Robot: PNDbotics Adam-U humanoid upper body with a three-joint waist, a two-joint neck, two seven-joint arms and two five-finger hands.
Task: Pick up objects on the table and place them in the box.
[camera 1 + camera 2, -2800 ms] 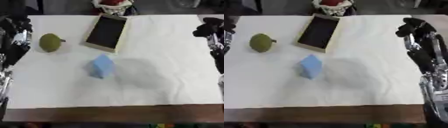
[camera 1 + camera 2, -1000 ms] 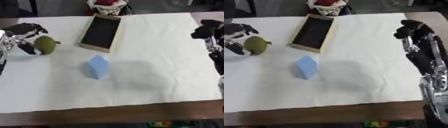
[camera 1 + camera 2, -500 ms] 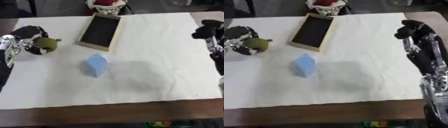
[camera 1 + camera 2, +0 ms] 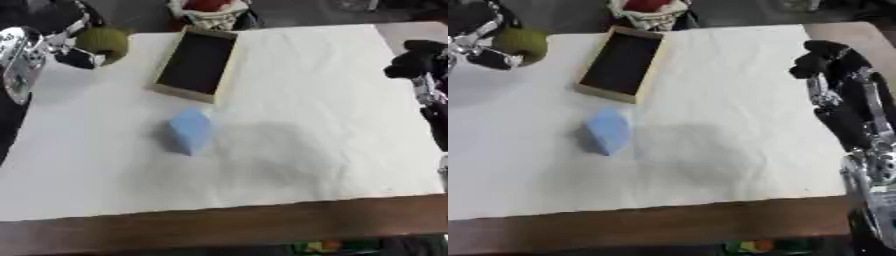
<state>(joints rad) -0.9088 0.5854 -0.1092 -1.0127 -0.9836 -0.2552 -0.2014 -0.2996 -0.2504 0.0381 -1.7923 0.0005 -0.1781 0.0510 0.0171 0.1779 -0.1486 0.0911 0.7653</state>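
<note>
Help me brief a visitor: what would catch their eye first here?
Probably the left hand at the far left, fingers curled round a green fruit beside the dark box. Next, the blue block alone mid-table, while the right hand hangs curled and empty at the right edge.

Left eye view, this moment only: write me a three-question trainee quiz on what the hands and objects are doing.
1. True or false: the blue block lies inside the box.
2. Which hand holds the green fruit? A) left hand B) right hand C) neither
3. Fill in: the box is dark inside and holds ____ of the table's objects.

Key
1. False. The block lies on the white cloth, nearer the camera than the box.
2. A. The left hand's fingers are curled round the fruit at the upper left; the right hand sits curled at the right edge, holding nothing.
3. None.
</note>
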